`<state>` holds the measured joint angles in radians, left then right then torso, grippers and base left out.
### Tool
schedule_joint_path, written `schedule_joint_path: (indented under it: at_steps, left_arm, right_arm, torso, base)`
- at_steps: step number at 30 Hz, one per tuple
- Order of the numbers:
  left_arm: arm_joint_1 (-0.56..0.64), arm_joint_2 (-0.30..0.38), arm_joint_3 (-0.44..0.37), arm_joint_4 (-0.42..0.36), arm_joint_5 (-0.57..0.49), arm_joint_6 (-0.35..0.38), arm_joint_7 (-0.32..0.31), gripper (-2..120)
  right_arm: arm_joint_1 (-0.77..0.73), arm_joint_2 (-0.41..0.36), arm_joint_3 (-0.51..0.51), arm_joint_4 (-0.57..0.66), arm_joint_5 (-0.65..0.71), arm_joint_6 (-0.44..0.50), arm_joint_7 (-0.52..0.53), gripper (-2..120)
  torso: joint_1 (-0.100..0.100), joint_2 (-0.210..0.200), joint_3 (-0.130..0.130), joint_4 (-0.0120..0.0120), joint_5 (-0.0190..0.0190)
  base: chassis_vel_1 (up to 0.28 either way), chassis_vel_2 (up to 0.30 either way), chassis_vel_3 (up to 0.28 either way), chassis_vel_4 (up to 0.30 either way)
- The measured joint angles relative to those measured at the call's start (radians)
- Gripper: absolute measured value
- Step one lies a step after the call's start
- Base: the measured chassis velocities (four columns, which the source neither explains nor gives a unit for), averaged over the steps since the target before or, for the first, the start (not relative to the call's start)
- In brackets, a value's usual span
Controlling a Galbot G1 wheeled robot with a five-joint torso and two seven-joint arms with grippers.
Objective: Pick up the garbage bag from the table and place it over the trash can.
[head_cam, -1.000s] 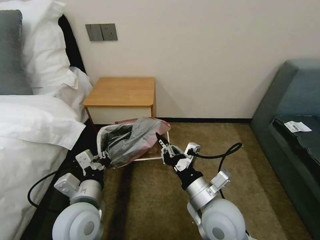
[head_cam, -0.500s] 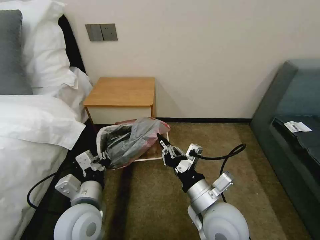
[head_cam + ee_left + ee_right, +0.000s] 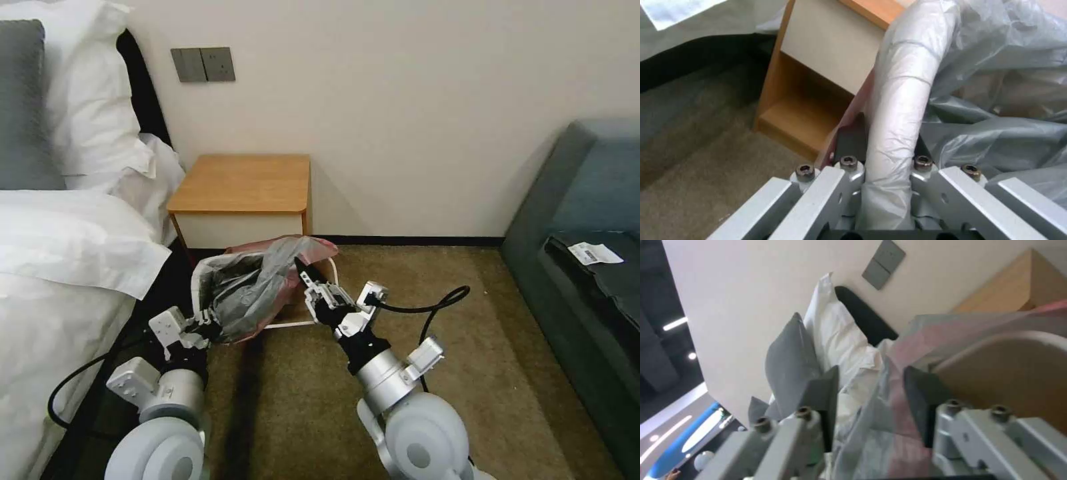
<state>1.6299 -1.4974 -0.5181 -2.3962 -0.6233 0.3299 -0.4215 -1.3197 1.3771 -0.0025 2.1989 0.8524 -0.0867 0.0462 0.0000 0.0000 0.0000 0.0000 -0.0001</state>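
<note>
On the carpet in front of the table, the trash can has the garbage bag bunched over its mouth. The left gripper is clamped on the bag-wrapped near rim. The right gripper, jaws parted, straddles a fold of bag near the far corner.

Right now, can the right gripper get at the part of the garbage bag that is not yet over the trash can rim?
Probably yes. The right gripper is open, with loose garbage bag film between its fingers. The left gripper straddles the covered trash can rim opposite, out of its way.
</note>
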Motion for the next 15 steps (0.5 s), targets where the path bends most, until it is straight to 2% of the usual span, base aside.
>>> schedule_joint_path:
  at_steps: [7,9,13,15]
  left_arm:
    - [0.021,-0.016,0.006,0.000,0.022,-0.006,0.003,7]
    - [0.023,-0.018,0.007,-0.001,0.023,-0.006,0.003,7]
    - [0.028,-0.018,0.007,-0.009,0.026,-0.007,0.003,7]
    - [0.031,-0.016,0.007,-0.014,0.027,-0.007,0.004,7]
  right_arm:
    - [0.052,0.030,-0.015,-0.047,0.005,0.000,0.003,70]
    - [0.055,0.033,-0.018,-0.051,0.004,0.001,0.003,74]
    - [0.060,0.033,-0.022,-0.056,0.000,0.002,0.004,65]
    - [0.060,0.027,-0.023,-0.056,-0.002,0.002,0.007,54]
  torso:
    - [0.000,0.000,0.000,0.0001,0.0000]
    - [0.000,0.000,0.000,0.0000,0.0000]
    - [0.000,0.000,0.000,0.0000,0.0000]
    - [0.000,0.000,0.000,0.0001,0.0000]
  base:
    - [0.000,0.000,0.000,0.000]
    - [0.000,0.000,0.000,0.000]
    - [0.000,0.000,0.000,0.000]
    - [0.000,0.000,0.000,0.000]
